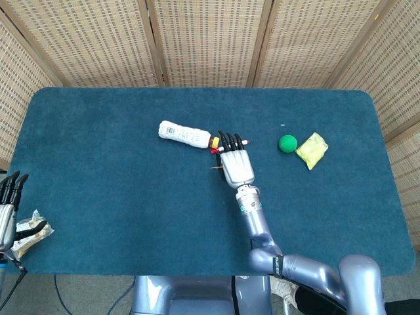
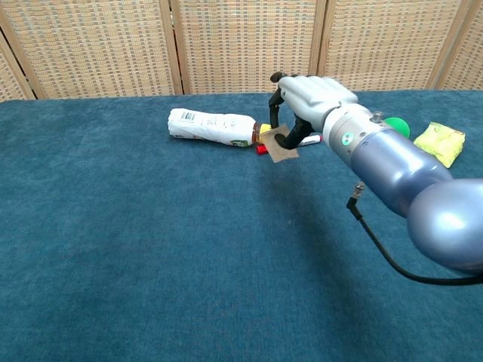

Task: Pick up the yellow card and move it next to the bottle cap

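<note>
My right hand (image 2: pixel 311 96) pinches the yellow card (image 2: pixel 284 145), which shows its tan underside in the chest view and hangs lifted off the cloth, just right of the bottle's yellow cap (image 2: pixel 265 129). From the head view the right hand (image 1: pixel 235 165) covers nearly all of the card; only a thin edge (image 1: pixel 214 167) peeks out at its left, a little below the cap (image 1: pixel 214 141). The white bottle (image 1: pixel 185 134) lies on its side, cap pointing right. My left hand (image 1: pixel 8 205) hovers at the table's near left edge, fingers straight, holding nothing.
A red-capped marker (image 1: pixel 239 142) lies beneath my right hand's fingers, next to the cap. A green ball (image 1: pixel 287 143) and a yellow packet (image 1: pixel 312 149) sit to the right. A crumpled wrapper (image 1: pixel 30 230) lies beside my left hand. Blue cloth (image 1: pixel 118 197) covers the table.
</note>
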Robot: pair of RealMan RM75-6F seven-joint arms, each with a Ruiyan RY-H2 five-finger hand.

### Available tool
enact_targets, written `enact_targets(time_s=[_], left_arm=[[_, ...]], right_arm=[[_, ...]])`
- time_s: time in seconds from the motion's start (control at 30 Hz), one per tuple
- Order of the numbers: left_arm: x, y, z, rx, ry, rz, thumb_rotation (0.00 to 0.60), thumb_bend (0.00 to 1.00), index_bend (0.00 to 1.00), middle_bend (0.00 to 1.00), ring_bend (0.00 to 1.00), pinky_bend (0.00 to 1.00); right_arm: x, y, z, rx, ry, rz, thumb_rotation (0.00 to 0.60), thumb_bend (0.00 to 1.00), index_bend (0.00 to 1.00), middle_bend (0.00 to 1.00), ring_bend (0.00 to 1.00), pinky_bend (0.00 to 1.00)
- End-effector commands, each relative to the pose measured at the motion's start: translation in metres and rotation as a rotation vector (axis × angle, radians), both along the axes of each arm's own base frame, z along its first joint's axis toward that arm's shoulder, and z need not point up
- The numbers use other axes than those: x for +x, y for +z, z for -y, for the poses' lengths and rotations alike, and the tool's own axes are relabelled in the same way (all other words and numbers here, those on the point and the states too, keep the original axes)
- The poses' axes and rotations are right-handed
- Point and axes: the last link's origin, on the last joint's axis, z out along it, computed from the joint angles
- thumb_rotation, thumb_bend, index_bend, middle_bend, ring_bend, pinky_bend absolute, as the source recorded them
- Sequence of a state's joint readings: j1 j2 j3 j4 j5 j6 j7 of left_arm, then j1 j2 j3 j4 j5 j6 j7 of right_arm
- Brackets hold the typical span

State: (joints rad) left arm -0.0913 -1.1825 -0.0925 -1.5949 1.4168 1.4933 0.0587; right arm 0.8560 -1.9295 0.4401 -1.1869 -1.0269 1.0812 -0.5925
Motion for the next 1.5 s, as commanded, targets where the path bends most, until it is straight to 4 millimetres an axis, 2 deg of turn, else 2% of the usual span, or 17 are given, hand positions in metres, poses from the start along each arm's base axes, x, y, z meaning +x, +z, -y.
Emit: enact_targets(time_s=[0.03, 0.43, 0.77, 0.9, 1.1, 1.5], left_arm=[[0.0, 0.0, 0.0, -0.002, 0.0, 0.002, 0.6, 0.05, 0.0, 0.0, 0.0, 0.07], [0.007, -0.003, 0.005, -0.005, -0.03, -0.014, 0.6, 0.05, 0.0, 0.0, 0.0, 0.07], [0.013, -0.003, 0.012, 0.008, -0.061, -0.022, 0.6, 0.05, 0.0, 0.0, 0.0, 0.07], [0.014, -0.003, 0.013, 0.007, -0.068, -0.024, 0.6, 0.04, 0.0, 0.0, 0.0, 0.07], [0.015, -0.005, 0.013, 0.001, -0.07, -0.029, 0.6, 0.05, 0.0, 0.0, 0.0, 0.07], [0.016, -0.005, 0.014, 0.006, -0.072, -0.028, 0.6, 0.05, 0.0, 0.0, 0.0, 0.07]], right_arm=[[-0.01, 0.022, -0.004, 0.007, -0.047, 0.101, 0.6, 0.55, 0.58, 0.08, 0.0, 0.02], [-0.062, 0.078, -0.038, 0.002, -0.143, 0.251, 0.6, 0.54, 0.6, 0.09, 0.0, 0.02], [-0.097, 0.108, -0.089, 0.041, -0.208, 0.438, 0.6, 0.54, 0.61, 0.09, 0.0, 0.02], [-0.1, 0.111, -0.105, 0.079, -0.231, 0.506, 0.6, 0.53, 0.61, 0.09, 0.0, 0.02], [-0.1, 0.118, -0.138, 0.229, -0.281, 0.62, 0.6, 0.53, 0.62, 0.09, 0.0, 0.01], [-0.106, 0.125, -0.17, 0.347, -0.297, 0.631, 0.6, 0.54, 0.62, 0.09, 0.0, 0.01]])
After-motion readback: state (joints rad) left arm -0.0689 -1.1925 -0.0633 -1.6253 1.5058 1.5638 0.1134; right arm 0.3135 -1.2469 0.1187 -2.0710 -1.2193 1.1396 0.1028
